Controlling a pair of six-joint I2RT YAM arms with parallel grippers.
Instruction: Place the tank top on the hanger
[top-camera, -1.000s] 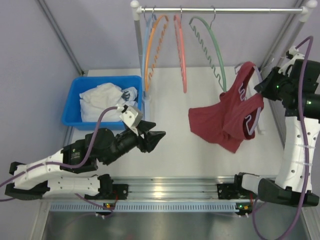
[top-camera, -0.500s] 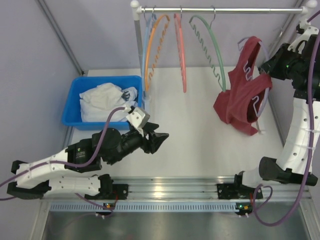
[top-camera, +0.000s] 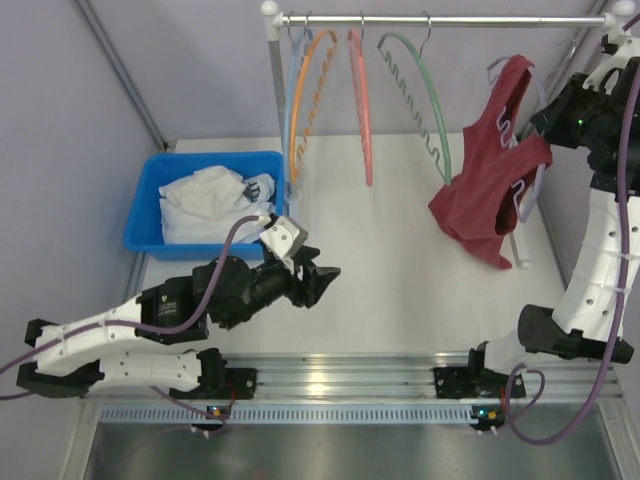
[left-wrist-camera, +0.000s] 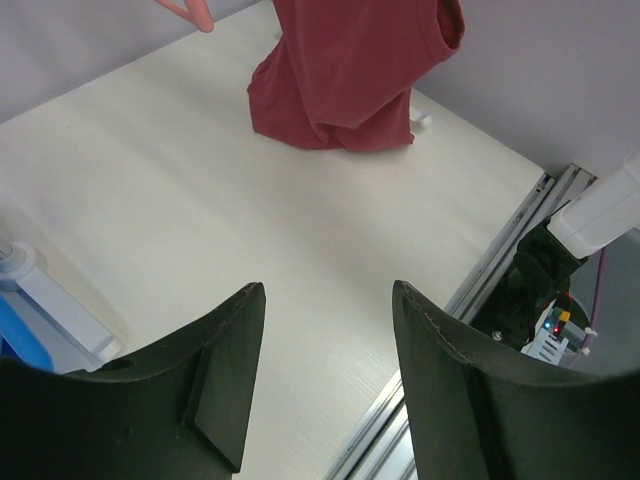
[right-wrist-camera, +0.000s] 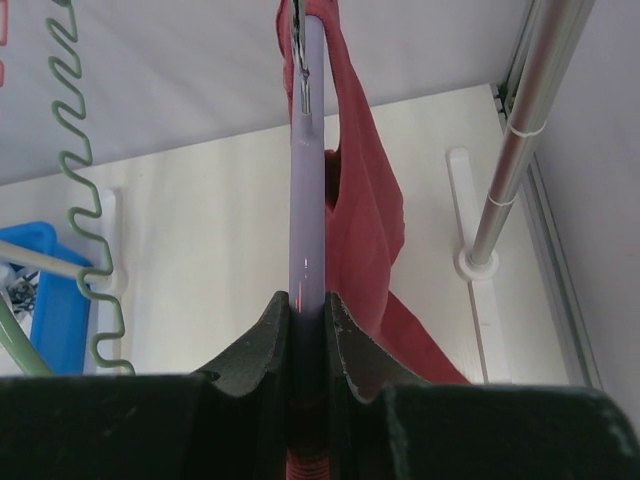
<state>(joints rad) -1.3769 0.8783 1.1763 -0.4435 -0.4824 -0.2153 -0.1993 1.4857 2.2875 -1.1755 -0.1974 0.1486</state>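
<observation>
The maroon tank top (top-camera: 492, 170) hangs draped on the pale lavender hanger (top-camera: 530, 190), lifted off the table at the right, just under the rail. My right gripper (top-camera: 552, 112) is shut on the hanger's arm; in the right wrist view the lavender bar (right-wrist-camera: 306, 180) runs up from between my right gripper (right-wrist-camera: 308, 303) jaws, with the red fabric (right-wrist-camera: 362, 210) beside it. My left gripper (top-camera: 325, 278) is open and empty over the table's middle; in the left wrist view my left gripper (left-wrist-camera: 328, 292) faces the tank top (left-wrist-camera: 345, 75) from a distance.
A metal rail (top-camera: 440, 19) at the back carries an orange hanger (top-camera: 305, 95), a salmon hanger (top-camera: 361, 105) and a green wavy hanger (top-camera: 425, 95). A blue bin (top-camera: 150, 190) with white cloth (top-camera: 205, 200) stands at the back left.
My right gripper has lifted the hanger and tank top up off the table and toward the rail. My left gripper has edged slightly right.
</observation>
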